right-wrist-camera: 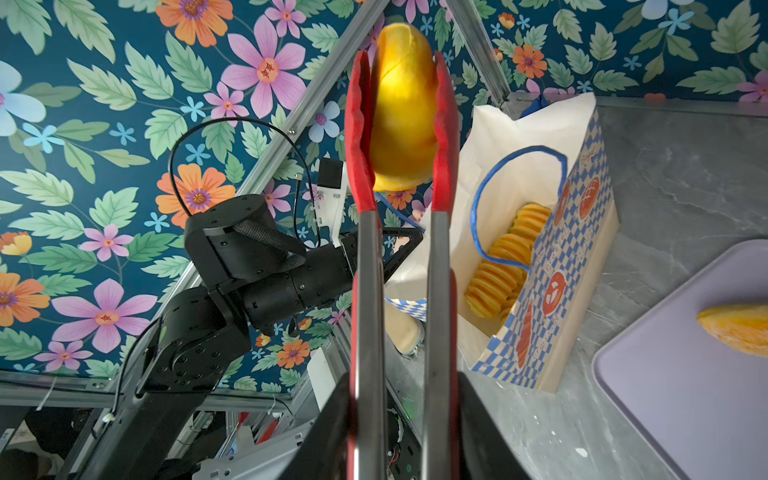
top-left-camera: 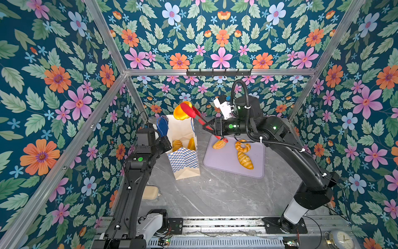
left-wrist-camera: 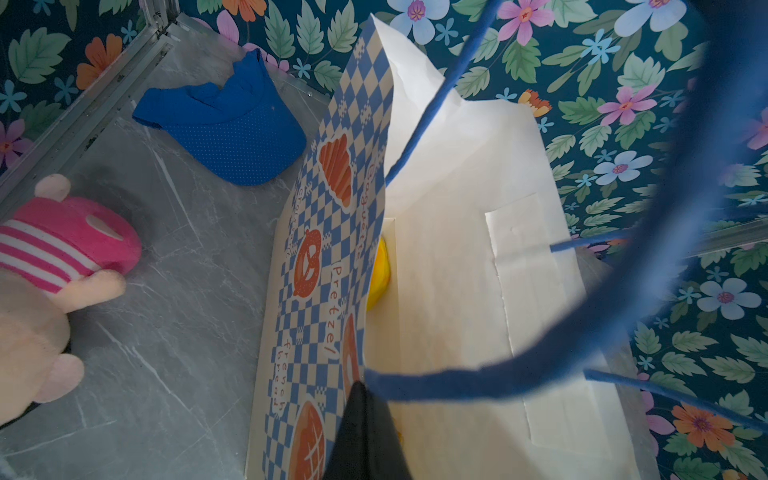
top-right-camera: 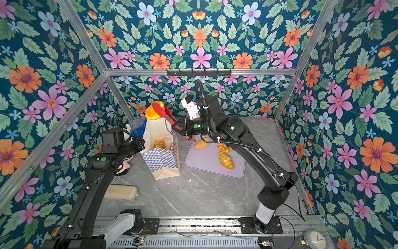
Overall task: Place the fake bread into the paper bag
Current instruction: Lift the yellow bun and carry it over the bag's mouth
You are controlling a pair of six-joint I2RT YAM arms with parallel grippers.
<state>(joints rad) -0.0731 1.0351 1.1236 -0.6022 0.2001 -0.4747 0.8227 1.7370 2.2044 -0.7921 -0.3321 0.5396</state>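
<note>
- Golden-yellow and glossy, one bun (top-left-camera: 181, 113) of the fake bread is seen in the upper middle of both top views. It is pinched between the red tips of the tongs (right-wrist-camera: 365, 291), just above the mouth of the paper bag (top-left-camera: 185, 160).
- The right pincer (right-wrist-camera: 401, 386) is clamped on the two metal arms of the tongs, so that they are squeezed onto the bun.
- The left pincer (left-wrist-camera: 365, 432) is closed at the bag's left rim, where the blue cord handle (left-wrist-camera: 498, 374) begins; whether cord or paper is nipped cannot be told.
- The bun is judged light and slightly yielding, with a slick skin. It is gripped across its broad middle, which is thought the safest place, since a hold near a tapered end could let it squirt out.
- The bag is judged thin, easily creased and easily tipped, so it is best held at the rim.
- Ridged pastries (right-wrist-camera: 498, 266) are seen inside the bag.
- An oval roll (top-left-camera: 219, 144), a twisted ring (top-left-camera: 242, 145) and a long loaf (top-left-camera: 245, 160) lie on the lilac tray (top-left-camera: 224, 170) at centre right, on the grey tabletop (top-left-camera: 215, 194).
</note>
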